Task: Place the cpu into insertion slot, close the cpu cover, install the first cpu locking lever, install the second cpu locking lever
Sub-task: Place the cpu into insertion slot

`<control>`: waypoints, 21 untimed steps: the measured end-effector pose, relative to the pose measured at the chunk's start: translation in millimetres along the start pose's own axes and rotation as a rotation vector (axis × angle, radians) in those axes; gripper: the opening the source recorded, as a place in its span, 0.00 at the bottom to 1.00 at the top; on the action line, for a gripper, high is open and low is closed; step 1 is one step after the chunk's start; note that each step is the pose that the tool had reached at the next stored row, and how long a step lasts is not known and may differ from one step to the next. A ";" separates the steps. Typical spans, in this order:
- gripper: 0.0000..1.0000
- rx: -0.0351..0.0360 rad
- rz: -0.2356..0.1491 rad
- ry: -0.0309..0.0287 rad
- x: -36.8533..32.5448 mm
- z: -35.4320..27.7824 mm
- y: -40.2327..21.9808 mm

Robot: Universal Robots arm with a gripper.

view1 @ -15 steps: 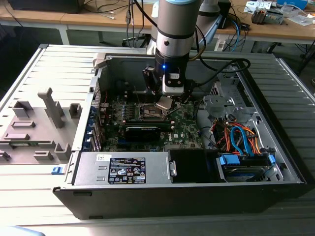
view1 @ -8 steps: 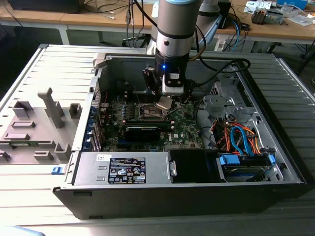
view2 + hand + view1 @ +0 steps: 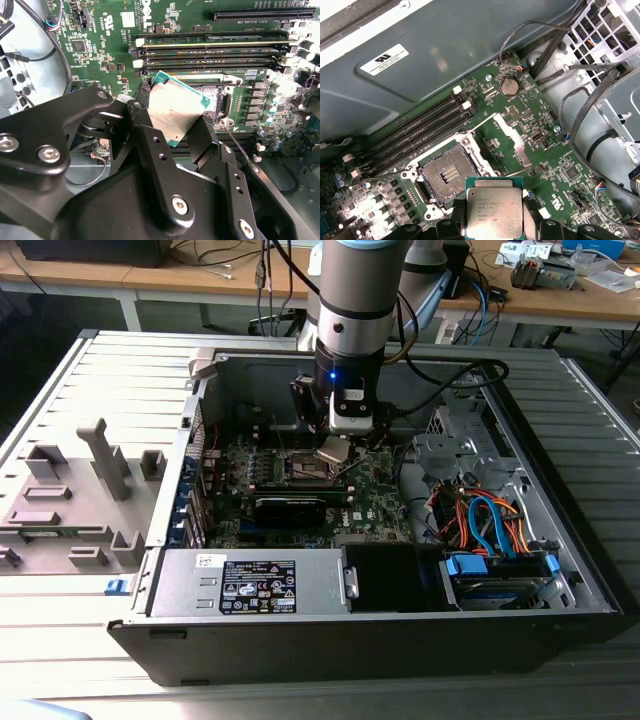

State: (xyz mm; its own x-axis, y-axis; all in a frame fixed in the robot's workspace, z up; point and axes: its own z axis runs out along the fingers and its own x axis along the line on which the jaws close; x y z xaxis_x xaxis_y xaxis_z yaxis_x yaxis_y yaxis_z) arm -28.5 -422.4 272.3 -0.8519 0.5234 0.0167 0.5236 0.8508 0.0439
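Behind the cpu [image 3: 172, 107], half the insertion slot [image 3: 212, 98]

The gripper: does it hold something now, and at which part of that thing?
The gripper holds the cpu, clamped between its fingers at two opposite edges; the insertion slot lies empty.

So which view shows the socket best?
The first wrist view: the socket lies open, almost wholly visible, contacts showing. In the second wrist view the held cpu hides most of it. In the exterior view it is distant, partly beneath the cpu.
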 end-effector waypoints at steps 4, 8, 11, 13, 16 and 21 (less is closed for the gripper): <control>0.55 -0.0001 0.003 -0.0001 0.0 0.0 0.0; 0.55 -0.0002 0.006 -0.0003 0.0 0.0 0.0; 0.55 -0.0002 0.008 -0.0003 0.0 0.0 0.0; 0.55 -0.0002 0.009 -0.0004 0.0 0.0 0.0; 0.55 -0.0002 0.011 -0.0004 0.0 0.0 0.0; 0.55 -0.0003 0.014 -0.0006 0.0 0.0 0.0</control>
State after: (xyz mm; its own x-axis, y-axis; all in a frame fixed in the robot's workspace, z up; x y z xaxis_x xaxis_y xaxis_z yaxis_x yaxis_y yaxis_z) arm -28.6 -422.4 272.2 -0.8445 0.5352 0.0168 0.5354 0.8434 0.0440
